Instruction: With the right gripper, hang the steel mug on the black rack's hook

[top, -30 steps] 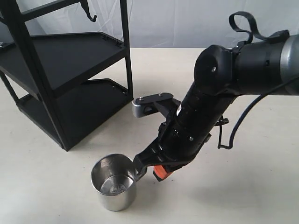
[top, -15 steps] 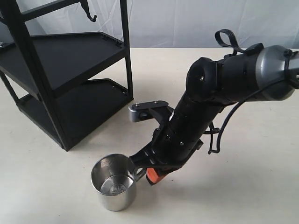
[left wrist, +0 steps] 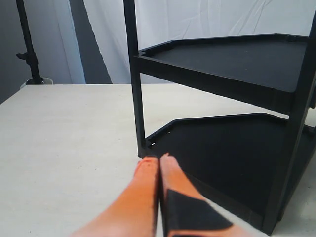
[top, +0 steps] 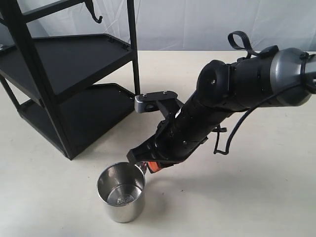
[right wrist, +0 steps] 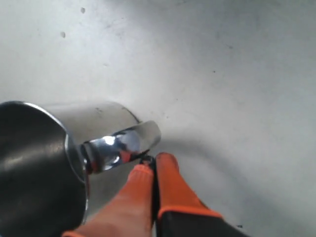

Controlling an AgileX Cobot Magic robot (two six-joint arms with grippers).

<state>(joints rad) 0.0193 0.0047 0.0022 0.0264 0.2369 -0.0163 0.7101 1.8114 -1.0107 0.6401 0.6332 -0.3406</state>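
The steel mug (top: 121,199) stands upright on the pale table near the front, with its open mouth up. Its loop handle (right wrist: 123,144) points toward my right gripper (top: 151,167). That gripper's orange fingers (right wrist: 170,182) are pressed together on the handle's outer edge, and the gripper (right wrist: 151,159) is shut on nothing. The black rack (top: 74,61) rises at the back left, and a hook (top: 97,17) hangs from its top bar. My left gripper (left wrist: 157,158) is shut on nothing and points at the foot of a rack post (left wrist: 137,98). It does not show in the exterior view.
The rack's lower tray (top: 94,106) reaches toward my right arm's grey wrist camera bracket (top: 148,102). A black cable (top: 237,128) loops off the right arm. A dark stand (left wrist: 29,49) rises beyond the table's far edge in the left wrist view.
My right arm has swung left and its fingertips have come down to the handle near the rim. The mug stays in the same spot.
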